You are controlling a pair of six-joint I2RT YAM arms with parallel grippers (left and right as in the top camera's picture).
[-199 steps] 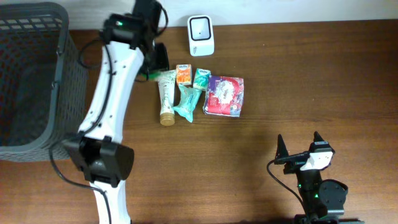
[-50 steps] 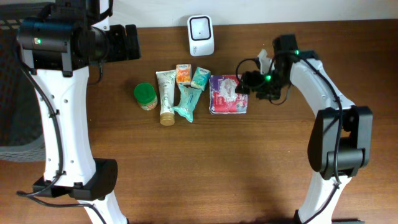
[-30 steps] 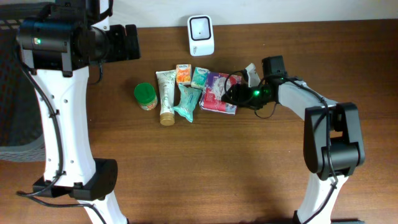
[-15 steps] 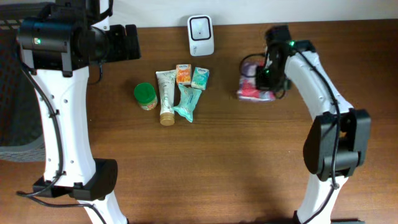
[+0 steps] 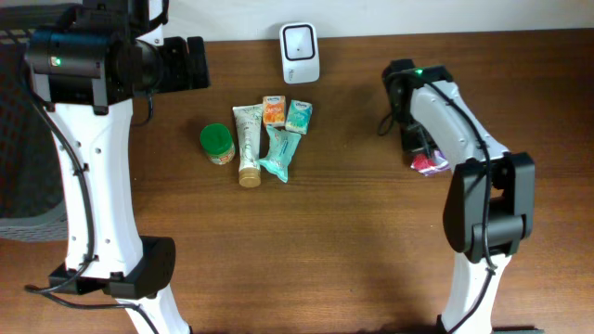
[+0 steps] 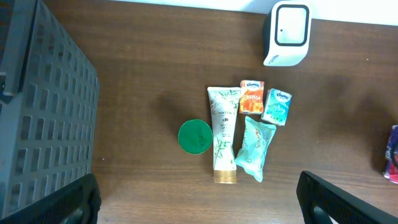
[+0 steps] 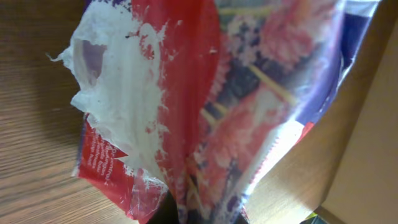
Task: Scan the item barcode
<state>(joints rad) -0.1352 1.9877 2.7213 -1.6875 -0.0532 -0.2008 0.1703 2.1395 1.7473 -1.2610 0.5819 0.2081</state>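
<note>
We clench our right gripper on the crinkly red-and-purple plastic packet, held right of the white boxy scanner so its barcode can face it, our left gripper spread wide and empty.

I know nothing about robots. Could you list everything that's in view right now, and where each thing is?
scanner: one, white, back of the table, centre
jar: one, green lid, left end of the group of goods
tube: one, cream with gold cap, right of the jar
orange carton: one, orange, in front of the scanner
teal carton: one, teal, right of the orange carton
pouch: one, teal, right of the tube
packet: one, red and purple, gripped by the right tool
basket: one, grey, far left
table: one, brown wood
left tool: one, black, open, above the goods
right tool: one, black, shut on the packet
</note>
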